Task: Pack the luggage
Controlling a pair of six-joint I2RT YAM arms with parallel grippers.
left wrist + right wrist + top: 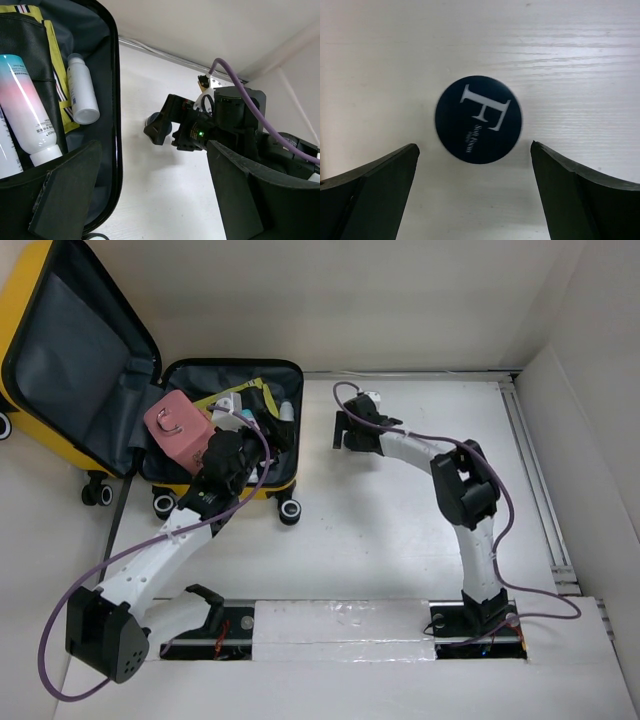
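Observation:
The luggage (75, 355) is a yellow hard-shell suitcase lying open at the far left, lid up, its grey-lined tub (116, 100) holding toiletries. My left gripper (255, 435) hovers over that tub, open, with nothing between its fingers (65, 195). My right gripper (342, 430) points down at the table to the right of the suitcase, open (475, 170). A dark navy round jar (478, 119) with a white "F" on its lid sits on the table just ahead of its fingertips, untouched. In the left wrist view the same jar (152, 120) peeks out beside the right gripper (161, 129).
Inside the tub lie a pink box-shaped case (178, 425), a white bottle (82, 90), a pink-to-blue tube (27, 105) and a yellow striped item (55, 65). White walls close in the back and right sides. A purple cable (500, 490) loops along the right arm.

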